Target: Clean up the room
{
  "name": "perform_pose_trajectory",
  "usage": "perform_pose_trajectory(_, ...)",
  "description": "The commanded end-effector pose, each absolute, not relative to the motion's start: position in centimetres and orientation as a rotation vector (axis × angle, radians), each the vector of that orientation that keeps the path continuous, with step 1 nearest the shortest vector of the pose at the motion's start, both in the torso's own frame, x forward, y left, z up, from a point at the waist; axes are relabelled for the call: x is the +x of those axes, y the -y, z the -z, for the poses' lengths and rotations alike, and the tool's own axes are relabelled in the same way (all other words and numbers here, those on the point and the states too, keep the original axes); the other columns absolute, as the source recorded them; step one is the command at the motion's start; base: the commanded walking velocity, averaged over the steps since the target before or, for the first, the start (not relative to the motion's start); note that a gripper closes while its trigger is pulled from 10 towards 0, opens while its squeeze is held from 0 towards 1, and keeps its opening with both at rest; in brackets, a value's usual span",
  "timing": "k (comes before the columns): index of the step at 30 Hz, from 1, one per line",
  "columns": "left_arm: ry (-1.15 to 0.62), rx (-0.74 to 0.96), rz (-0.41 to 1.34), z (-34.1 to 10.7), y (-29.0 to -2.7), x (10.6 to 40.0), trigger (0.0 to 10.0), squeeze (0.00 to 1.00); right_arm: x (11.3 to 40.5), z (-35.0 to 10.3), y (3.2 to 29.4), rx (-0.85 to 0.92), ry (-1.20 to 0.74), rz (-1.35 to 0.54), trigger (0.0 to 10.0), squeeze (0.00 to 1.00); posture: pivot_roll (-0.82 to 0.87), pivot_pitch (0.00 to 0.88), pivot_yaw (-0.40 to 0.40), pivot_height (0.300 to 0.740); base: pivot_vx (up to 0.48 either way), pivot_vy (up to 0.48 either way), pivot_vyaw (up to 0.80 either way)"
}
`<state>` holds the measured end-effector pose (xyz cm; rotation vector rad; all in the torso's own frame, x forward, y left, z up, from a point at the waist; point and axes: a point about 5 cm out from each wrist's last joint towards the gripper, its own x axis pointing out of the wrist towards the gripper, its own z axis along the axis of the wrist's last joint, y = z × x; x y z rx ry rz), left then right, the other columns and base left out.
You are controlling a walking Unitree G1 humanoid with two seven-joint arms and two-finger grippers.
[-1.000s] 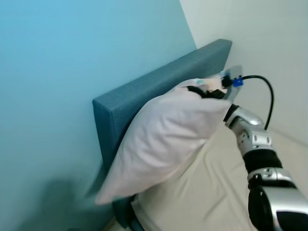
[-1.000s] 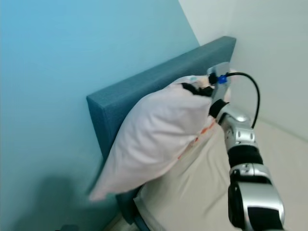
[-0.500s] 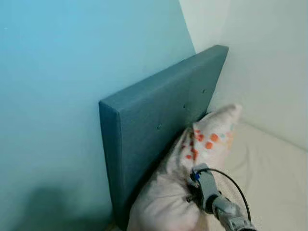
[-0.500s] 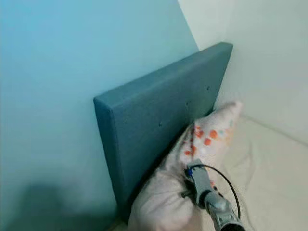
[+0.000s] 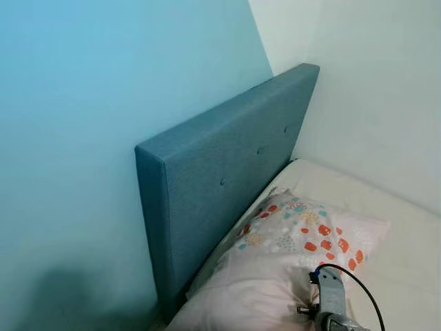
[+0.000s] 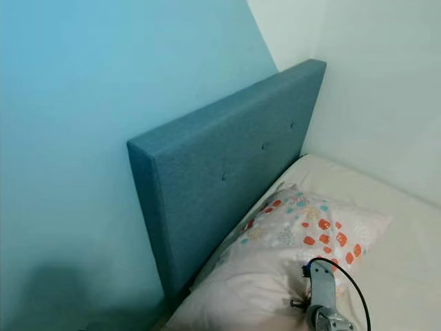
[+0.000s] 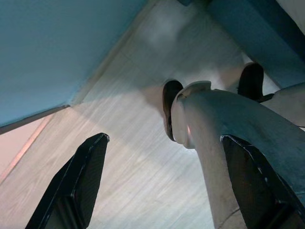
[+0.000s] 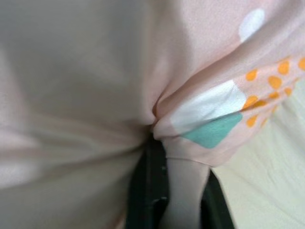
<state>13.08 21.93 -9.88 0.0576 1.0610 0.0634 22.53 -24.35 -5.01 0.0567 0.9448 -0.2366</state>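
A pale pink pillow (image 5: 289, 255) with orange, teal and white spots lies flat on the cream mattress (image 5: 406, 227), its long side against the blue padded headboard (image 5: 220, 186). My right wrist (image 5: 329, 302) with its black cable rests on the pillow's near part. In the right wrist view my right gripper (image 8: 183, 191) is shut on a bunched fold of the pillow (image 8: 190, 124), and the black fingers (image 8: 147, 191) pinch the fabric. My left gripper (image 7: 164, 186) hangs open over the floor, with nothing between its fingers.
A light blue wall (image 5: 83, 103) stands behind the headboard and a white wall (image 5: 372, 83) borders the bed's far side. In the left wrist view the pale wood floor (image 7: 133, 143) and my own legs and feet (image 7: 205, 119) lie below the idle arm.
The pillow, held up against the headboard a second ago, has come down and now lies flat on the mattress. My right arm dropped with it, still gripping.
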Motion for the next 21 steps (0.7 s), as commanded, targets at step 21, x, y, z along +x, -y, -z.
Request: perform_pose_trajectory(21, -1.051, 0.013, -0.07, 9.8, -22.1, 13.2, 10.0, 0.0, 19.9, 4.5, 29.9, 0.196, -0.942, 0.543, 10.0, 1.0, 0.01, 0.0, -0.076, 0.74, 0.0, 0.0, 0.0)
